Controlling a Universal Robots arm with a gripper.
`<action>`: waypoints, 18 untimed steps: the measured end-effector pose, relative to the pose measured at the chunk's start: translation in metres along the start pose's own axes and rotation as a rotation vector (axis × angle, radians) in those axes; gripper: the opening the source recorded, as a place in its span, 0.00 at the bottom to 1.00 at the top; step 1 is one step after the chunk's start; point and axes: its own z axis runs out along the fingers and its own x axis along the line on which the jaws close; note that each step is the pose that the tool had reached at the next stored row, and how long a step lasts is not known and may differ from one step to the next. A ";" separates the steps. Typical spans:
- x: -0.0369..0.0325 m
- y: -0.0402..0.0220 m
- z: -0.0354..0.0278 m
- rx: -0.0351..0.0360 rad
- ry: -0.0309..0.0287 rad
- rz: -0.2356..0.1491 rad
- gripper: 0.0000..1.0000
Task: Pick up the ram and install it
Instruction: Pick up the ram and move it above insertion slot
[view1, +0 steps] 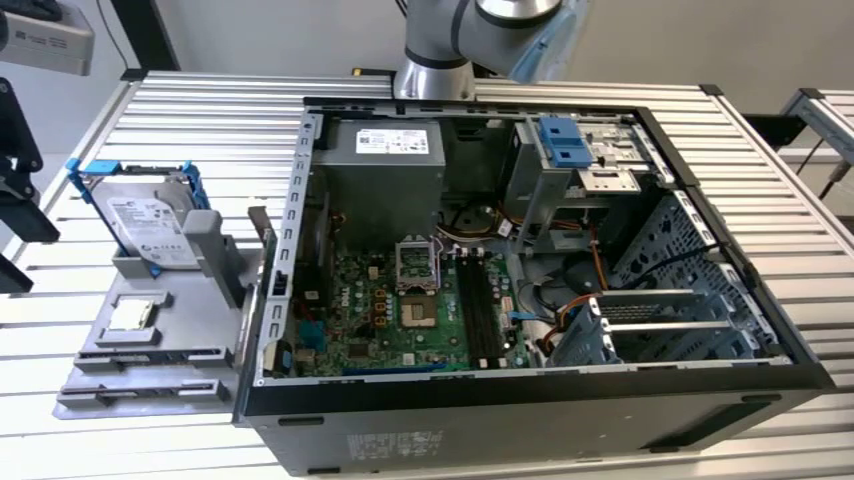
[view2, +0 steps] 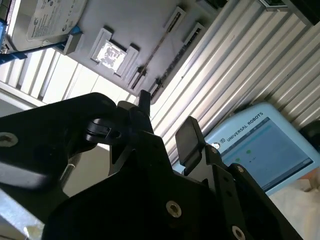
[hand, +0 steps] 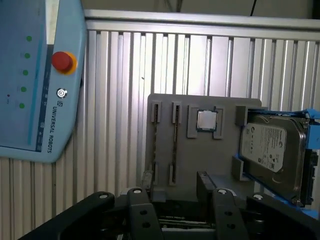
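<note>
Two thin dark ram sticks stand on edge in the slots of a grey holder; one ram shows as a narrow strip in the first wrist view, and as a line on the holder in the second wrist view. My gripper is open, its black fingers apart with nothing between them. It hangs well above and short of the holder. In the exterior view the holder lies left of the open computer case. The motherboard's long black slots lie inside the case.
A silver hard drive in a blue frame leans on the holder beside a small square chip. A light-blue teach pendant lies on the slatted metal table. The arm's base stands behind the case.
</note>
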 end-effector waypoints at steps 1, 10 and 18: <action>0.0000 0.0001 0.0006 0.0001 -0.0029 0.000 1.00; 0.0002 -0.0007 0.0125 -0.0027 -0.0310 0.000 1.00; 0.0004 -0.0019 0.0297 -0.0034 -0.0307 0.009 1.00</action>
